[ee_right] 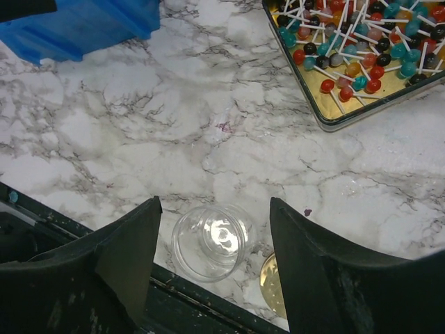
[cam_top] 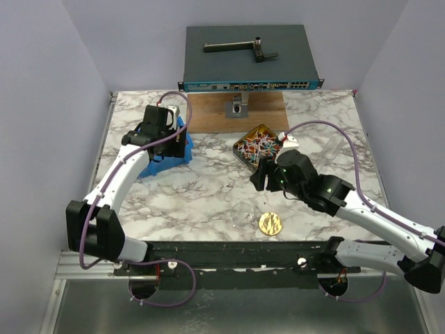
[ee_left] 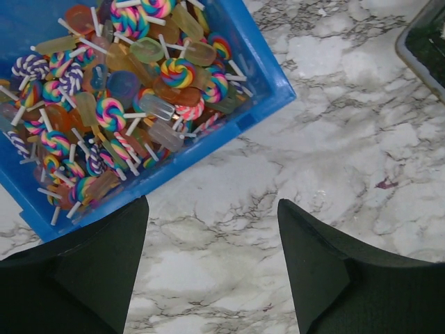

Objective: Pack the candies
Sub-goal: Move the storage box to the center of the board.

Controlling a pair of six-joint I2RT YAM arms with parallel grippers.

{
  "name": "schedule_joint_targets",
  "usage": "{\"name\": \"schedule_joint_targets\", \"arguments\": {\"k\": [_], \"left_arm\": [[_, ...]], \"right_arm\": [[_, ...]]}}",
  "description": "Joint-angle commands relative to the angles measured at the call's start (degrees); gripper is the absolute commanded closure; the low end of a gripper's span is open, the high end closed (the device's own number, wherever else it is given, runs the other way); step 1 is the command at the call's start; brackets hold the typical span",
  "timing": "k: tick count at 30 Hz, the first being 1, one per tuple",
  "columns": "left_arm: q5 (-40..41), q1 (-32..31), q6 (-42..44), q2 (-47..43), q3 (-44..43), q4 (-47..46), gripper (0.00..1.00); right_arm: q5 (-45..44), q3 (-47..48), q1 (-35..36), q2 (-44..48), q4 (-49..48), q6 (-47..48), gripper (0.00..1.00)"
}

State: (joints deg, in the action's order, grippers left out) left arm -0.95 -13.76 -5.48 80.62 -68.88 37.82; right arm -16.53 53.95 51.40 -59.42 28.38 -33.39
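Above the marble table (cam_top: 208, 188), the left gripper (ee_left: 212, 209) was held wide open and empty beside a blue bin (ee_left: 257, 104) heaped with candies (ee_left: 125, 90). The right gripper (ee_right: 215, 209), likewise spread and holding nothing, was poised over a clear jar (ee_right: 208, 242), with a gold lid (cam_top: 270, 223) just beside it. More candies were seen in a tin (ee_right: 334, 125) nearby.

We see a marbled bench (cam_top: 208, 195) carrying an open tin (cam_top: 238, 154): a blue bin (ee_left: 268, 75) left of it, a wooden board (cam_top: 208, 115) behind it, a clear jar (ee_right: 179, 243) and gold lid (cam_top: 270, 223) before it.
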Motion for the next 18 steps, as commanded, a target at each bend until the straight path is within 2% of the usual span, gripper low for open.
{"name": "schedule_joint_targets", "arguments": {"k": [1, 10, 18], "left_arm": [[3.52, 1.17, 2.76, 4.71, -4.49, 1.53, 0.2], [6.4, 1.81, 4.42, 10.52, -6.37, 2.34, 0.14], [5.02, 1.83, 5.21, 11.84, -5.39, 2.32, 0.17]], "right_arm": [[2.27, -0.94, 0.28, 1.02, -0.75, 1.04, 0.32], [1.81, -1.45, 0.28, 2.73, 0.6, 1.8, 0.31], [1.95, -1.79, 0.29, 3.2, 0.81, 1.83, 0.31]]}}
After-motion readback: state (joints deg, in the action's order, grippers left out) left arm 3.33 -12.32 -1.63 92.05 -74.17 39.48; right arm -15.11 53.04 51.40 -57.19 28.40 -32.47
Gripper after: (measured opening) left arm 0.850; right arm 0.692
